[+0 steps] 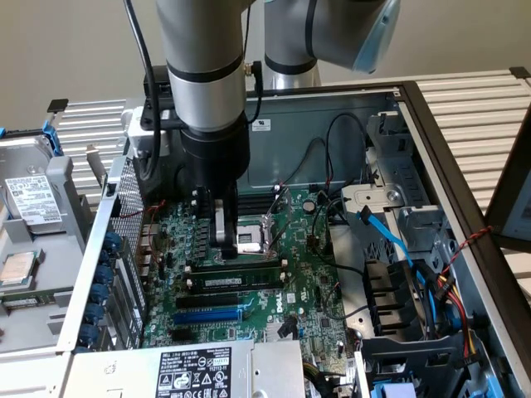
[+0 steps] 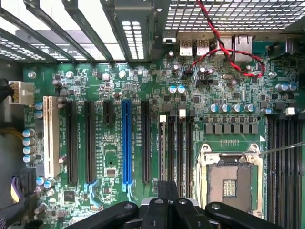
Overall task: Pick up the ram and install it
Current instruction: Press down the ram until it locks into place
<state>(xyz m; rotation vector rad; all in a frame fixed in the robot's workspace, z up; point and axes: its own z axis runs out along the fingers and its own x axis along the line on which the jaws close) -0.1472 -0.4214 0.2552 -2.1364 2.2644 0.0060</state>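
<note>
Exterior view, from near to far: one grey metal box (image 1: 265, 365) with a black label, then one long blue plastic slot (image 1: 207, 315) on the green motherboard (image 1: 319, 286). One ram (image 1: 236, 282), a flat narrow stick with a small white label, lies along the black slots at 6 o'clock of the square metal socket (image 1: 249, 241). One end effector (image 1: 224, 239) hangs at 9 o'clock of this socket. I cannot tell if it is wide or narrow.
</note>
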